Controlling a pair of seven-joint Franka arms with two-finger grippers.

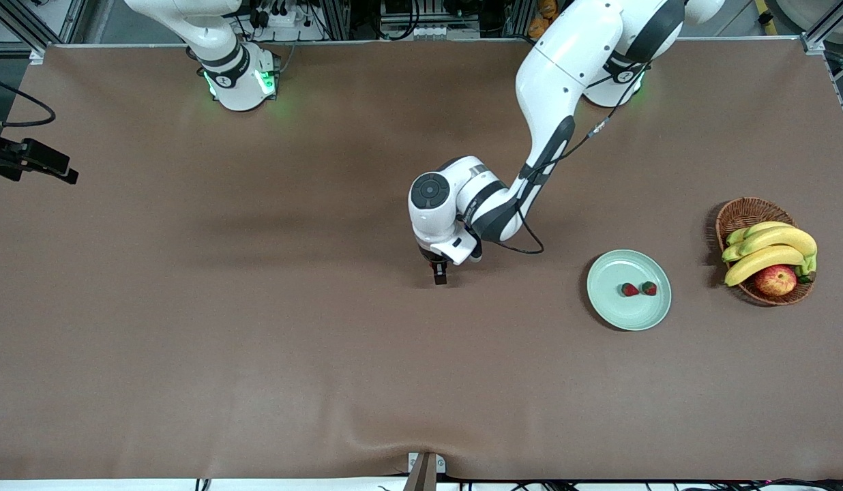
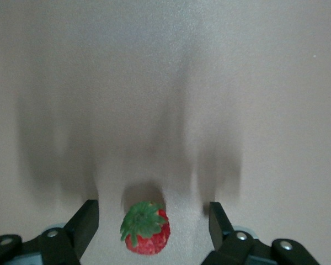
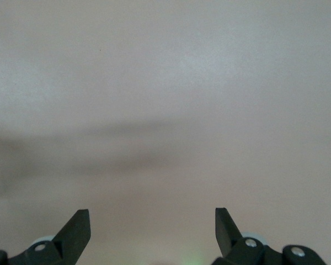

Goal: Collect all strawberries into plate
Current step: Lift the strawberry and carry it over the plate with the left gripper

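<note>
One strawberry (image 2: 146,234), red with a green leafy cap, lies on the brown table between the fingers of my left gripper (image 2: 153,212). The gripper is open, with a gap on each side of the berry. In the front view this gripper (image 1: 439,273) is down at the middle of the table and hides that berry. The pale green plate (image 1: 626,317) sits toward the left arm's end and holds two strawberries (image 1: 629,290) (image 1: 648,288) side by side. My right gripper (image 3: 153,221) is open and empty over bare table; its fingers and its arm's base show in the front view.
A wicker basket (image 1: 742,211) with bananas (image 1: 769,249) and an apple (image 1: 775,279) stands beside the plate, closer to the table's end. My black right gripper (image 1: 26,160) juts in at the right arm's end.
</note>
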